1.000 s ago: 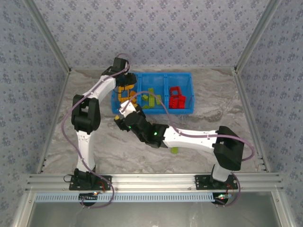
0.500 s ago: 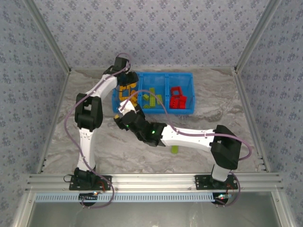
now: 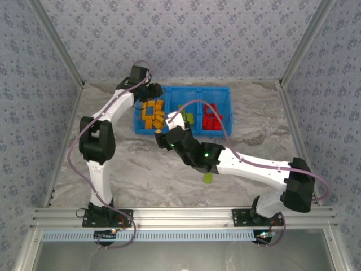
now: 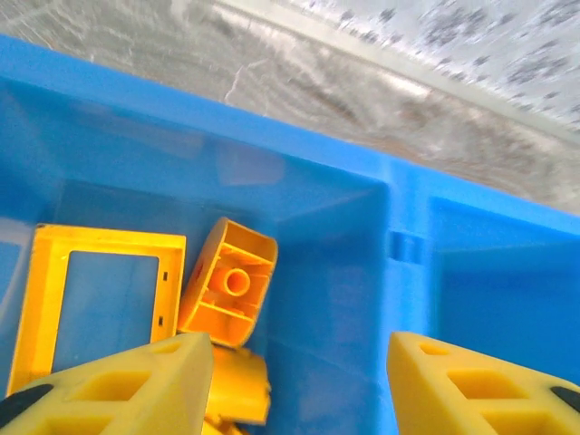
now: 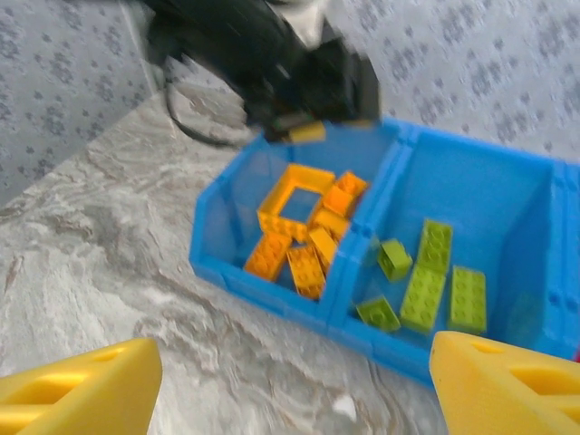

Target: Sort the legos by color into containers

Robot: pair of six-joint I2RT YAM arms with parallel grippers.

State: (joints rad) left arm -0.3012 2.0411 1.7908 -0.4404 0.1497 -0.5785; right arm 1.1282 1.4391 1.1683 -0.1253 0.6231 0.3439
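From the top view, the blue bin [image 3: 217, 88] sits at the far side of the table [image 3: 124, 164]. It holds orange bricks [image 3: 152, 117] in its left compartment, lime green bricks [image 3: 189, 117] in the middle one and red bricks [image 3: 210, 122] in the right one. One stray lime brick [image 3: 208, 178] lies on the table, well apart from the bin and beside the right arm. The left gripper [image 3: 152, 93] hangs over the bin's far left corner. The right gripper [image 3: 162, 135] sits just in front of the bin's near wall.

The left wrist view looks down into the bin's [image 4: 317, 208] left compartment, where an orange frame [image 4: 109, 240] lies flat and a tilted orange brick [image 4: 227, 292] leans beside it. The left gripper [image 4: 299, 390] is partly open, its yellow fingers [image 4: 118, 385] holding nothing.

The right wrist view faces the bin [image 5: 272, 281] across bare table, with the orange bricks [image 5: 304, 227] on the left and the lime green bricks [image 5: 426, 281] beside them. The left gripper [image 5: 308, 127] is above the orange compartment. The right gripper [image 5: 290, 390] is released, fingers [image 5: 82, 385] far apart and empty.
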